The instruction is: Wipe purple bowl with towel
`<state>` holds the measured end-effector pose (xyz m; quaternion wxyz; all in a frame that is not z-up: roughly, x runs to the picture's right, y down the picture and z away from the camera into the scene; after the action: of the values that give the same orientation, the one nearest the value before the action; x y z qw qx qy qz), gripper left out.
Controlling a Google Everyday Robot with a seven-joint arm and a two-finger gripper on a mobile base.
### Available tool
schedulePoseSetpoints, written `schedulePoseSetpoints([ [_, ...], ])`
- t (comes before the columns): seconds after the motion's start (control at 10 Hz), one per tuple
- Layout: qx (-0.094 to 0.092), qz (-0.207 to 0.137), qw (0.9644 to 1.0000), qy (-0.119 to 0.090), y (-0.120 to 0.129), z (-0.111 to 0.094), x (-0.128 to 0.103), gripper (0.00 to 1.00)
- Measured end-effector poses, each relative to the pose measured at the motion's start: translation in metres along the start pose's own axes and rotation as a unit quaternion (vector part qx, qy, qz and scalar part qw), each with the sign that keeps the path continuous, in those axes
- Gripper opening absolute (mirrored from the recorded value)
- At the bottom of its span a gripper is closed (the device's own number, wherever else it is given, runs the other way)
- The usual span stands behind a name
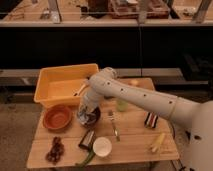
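- Gripper point(88, 114) seen above purple bowl point(97, 116), fingers pinched tight on towel point(84, 119)
- Orange bowl point(57, 117) set just beside; yellow tub point(59, 80) behind, on wooden table point(135, 142)

gripper point(88, 113) above purple bowl point(97, 116) hides most of the towel point(84, 119)

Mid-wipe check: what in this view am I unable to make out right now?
- Camera view: the inside of the purple bowl is hidden by the claw and the wrist above it.
- Camera view: the towel shows only as a grey patch under the shut claw; too blurred to tell if it is gripped.
- Camera view: the right inner corner of the yellow bin is hidden behind the arm.
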<state>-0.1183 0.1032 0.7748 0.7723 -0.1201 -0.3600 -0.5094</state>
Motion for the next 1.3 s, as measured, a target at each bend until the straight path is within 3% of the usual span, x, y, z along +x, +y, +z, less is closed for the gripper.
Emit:
schedulePoseSetpoints([
  [0.5, -0.011, 0.018, 0.9994, -0.028, 0.026, 0.05, 0.01, 0.0],
  [1.1, -0.018, 0.03, 0.9982, -0.049, 0.029, 0.059, 0.012, 0.0],
  [1.3, -0.022, 0.041, 0.9972, -0.058, 0.043, 0.063, 0.015, 0.0],
])
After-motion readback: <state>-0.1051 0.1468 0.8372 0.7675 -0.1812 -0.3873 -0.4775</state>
